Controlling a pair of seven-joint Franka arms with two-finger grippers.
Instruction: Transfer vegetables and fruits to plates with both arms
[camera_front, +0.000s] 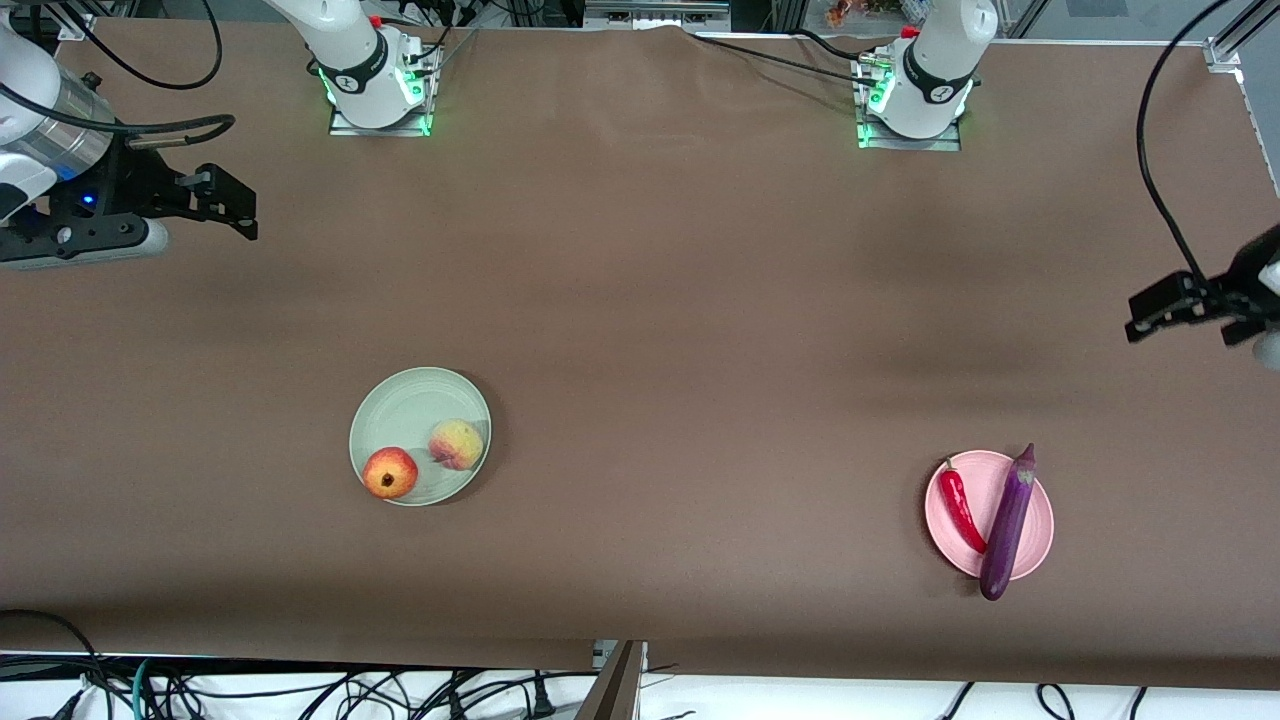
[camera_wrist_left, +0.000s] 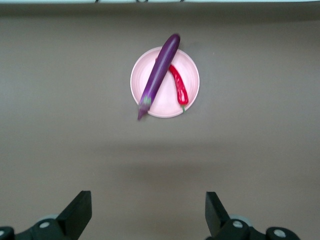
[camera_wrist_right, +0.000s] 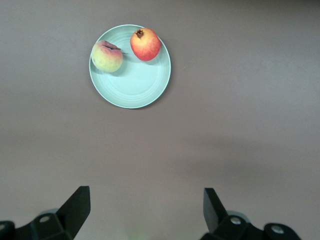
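Note:
The mint green plate (camera_front: 405, 405) holds the red apple-like fruit (camera_front: 390, 472) and the pale peach (camera_front: 457, 444); they also show in the right wrist view: plate (camera_wrist_right: 137, 87), red fruit (camera_wrist_right: 145, 44), peach (camera_wrist_right: 106, 56). The pink plate (camera_front: 985, 480) holds the red chili pepper (camera_front: 962, 507) and the purple eggplant (camera_front: 1008, 522), which overhangs the rim at both ends; the left wrist view shows the plate (camera_wrist_left: 189, 77), chili (camera_wrist_left: 178, 86) and eggplant (camera_wrist_left: 159, 73). My right gripper (camera_front: 238, 208) is open and empty, held high at the right arm's end of the table. My left gripper (camera_front: 1150, 318) is open and empty, held high at the left arm's end.
The brown table top (camera_front: 680, 330) spreads between the two plates. The arm bases (camera_front: 375, 90) (camera_front: 915, 100) stand along the table's edge farthest from the front camera. Cables hang off the edge nearest to it.

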